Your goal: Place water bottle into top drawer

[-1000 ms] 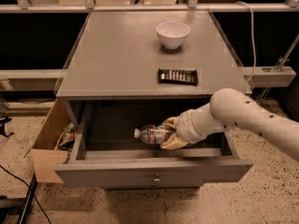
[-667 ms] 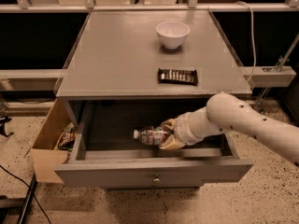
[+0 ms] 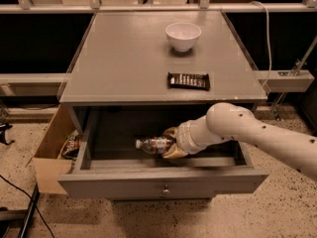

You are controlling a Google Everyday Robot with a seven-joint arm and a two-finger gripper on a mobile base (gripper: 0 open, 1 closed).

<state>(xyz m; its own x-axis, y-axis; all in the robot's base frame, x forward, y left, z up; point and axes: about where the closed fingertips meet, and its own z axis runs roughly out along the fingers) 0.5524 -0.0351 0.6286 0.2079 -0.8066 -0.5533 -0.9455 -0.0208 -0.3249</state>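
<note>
Grey cabinet (image 3: 124,58), viewed from the front and above; the top drawer (image 3: 114,182) is pulled well out, and the round metal knob (image 3: 165,189) is centred on its front panel. The white arm (image 3: 247,129) enters from the right edge of the view and reaches down and leftward into the open drawer. The gripper (image 3: 168,144) sits inside the drawer cavity, roughly mid-width, below the cabinet's top edge. Its tan fingers (image 3: 172,132) are clamped above and below the base end of the water bottle (image 3: 150,144). The bottle lies roughly horizontal with its white cap pointing left and its label band just beside the fingers. It is inside the drawer's outline, low over the drawer floor; whether it touches the floor cannot be told. On the cabinet top a white bowl (image 3: 183,35) stands upright toward the back, right of centre. A dark candy bar (image 3: 188,81) lies flat near the front edge, also right of centre and well apart from the bowl. A tan light-wood box (image 3: 48,155) stands on the floor against the cabinet's left side, with snack packets (image 3: 72,145) visible inside it next to the drawer's left wall. The floor (image 3: 277,207) is speckled. A light cable (image 3: 268,33) hangs down behind the cabinet's right rear corner.
</note>
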